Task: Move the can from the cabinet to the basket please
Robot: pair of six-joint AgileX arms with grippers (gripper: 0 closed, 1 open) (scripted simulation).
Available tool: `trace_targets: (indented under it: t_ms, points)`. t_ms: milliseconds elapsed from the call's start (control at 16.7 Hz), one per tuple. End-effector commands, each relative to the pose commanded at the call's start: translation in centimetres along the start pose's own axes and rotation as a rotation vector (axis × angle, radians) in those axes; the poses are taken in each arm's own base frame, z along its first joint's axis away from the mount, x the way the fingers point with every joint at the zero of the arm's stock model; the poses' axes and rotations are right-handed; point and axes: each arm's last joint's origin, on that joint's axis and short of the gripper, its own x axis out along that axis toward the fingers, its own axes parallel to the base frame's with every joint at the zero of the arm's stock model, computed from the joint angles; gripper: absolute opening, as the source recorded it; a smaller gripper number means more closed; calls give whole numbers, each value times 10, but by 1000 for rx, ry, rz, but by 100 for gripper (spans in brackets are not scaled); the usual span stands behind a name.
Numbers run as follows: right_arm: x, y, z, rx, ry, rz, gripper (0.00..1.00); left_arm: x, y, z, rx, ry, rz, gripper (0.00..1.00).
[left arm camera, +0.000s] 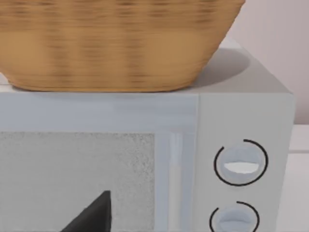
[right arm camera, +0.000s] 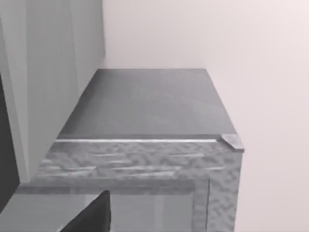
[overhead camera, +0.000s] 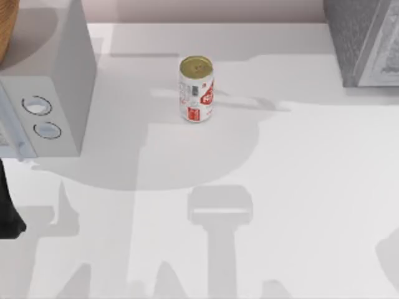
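The can [overhead camera: 196, 90], white with red label marks and a dull gold top, stands upright on the white table [overhead camera: 299, 187] a little back of the middle. The cabinet [overhead camera: 365, 40] [right arm camera: 145, 104], dark grey and speckled, sits at the back right corner, well apart from the can. The basket [overhead camera: 6, 25] [left arm camera: 116, 43], tan and woven, rests on top of the pale grey box with two dials. A dark part of my left gripper [left arm camera: 91, 217] faces that box's front. A dark part of my right gripper [right arm camera: 91, 215] hangs just before the cabinet's upper front edge.
The pale grey box with two round dials [overhead camera: 47, 93] [left arm camera: 241, 164] stands at the back left. A dark piece of my left arm [overhead camera: 7, 205] shows at the left edge. Open table lies in front of and beside the can.
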Motion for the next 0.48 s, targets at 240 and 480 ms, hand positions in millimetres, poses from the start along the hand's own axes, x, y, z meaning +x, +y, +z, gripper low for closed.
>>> trace_targets:
  t_ms: [240, 480]
  points:
    - [-1, 1, 1, -1, -1, 0, 100, 0, 0, 0, 0, 0, 0, 100]
    - [5, 3, 1, 1, 0, -5, 100, 0, 0, 0, 0, 0, 0, 100]
